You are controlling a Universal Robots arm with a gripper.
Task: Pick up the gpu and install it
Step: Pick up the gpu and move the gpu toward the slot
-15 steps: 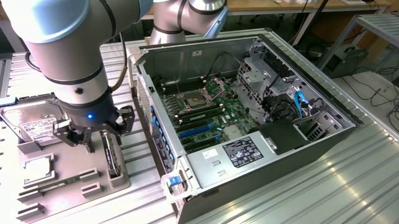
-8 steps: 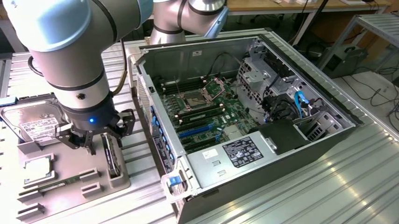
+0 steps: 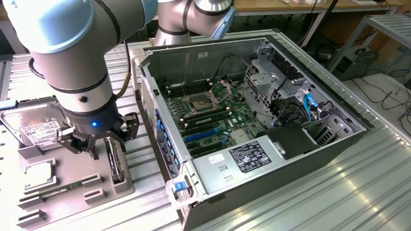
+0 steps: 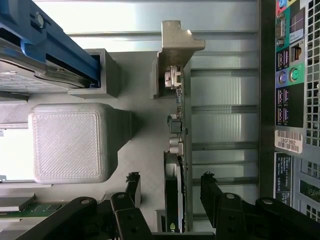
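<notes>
The gpu (image 4: 176, 150) stands on its edge in a slot of the grey parts tray (image 4: 140, 130), its silver end bracket (image 4: 175, 47) at the far end. My gripper (image 4: 170, 181) is open and straddles the card, one black fingertip (image 4: 133, 181) on each side with a gap to it. In the exterior view the gripper (image 3: 106, 147) hangs low over the tray at the left, with the gpu (image 3: 117, 166) a thin dark strip just beneath it. The open computer case (image 3: 257, 110) lies beside it, blue expansion slots (image 3: 200, 134) showing on the motherboard.
The tray (image 3: 70, 168) also holds a silver hard drive (image 3: 37, 129), a processor (image 3: 38, 175) and a green memory stick (image 3: 61, 188). A raised grey block (image 4: 67, 142) stands beside the card. The case's rear port panel (image 4: 290, 75) is close by. The table is ribbed metal.
</notes>
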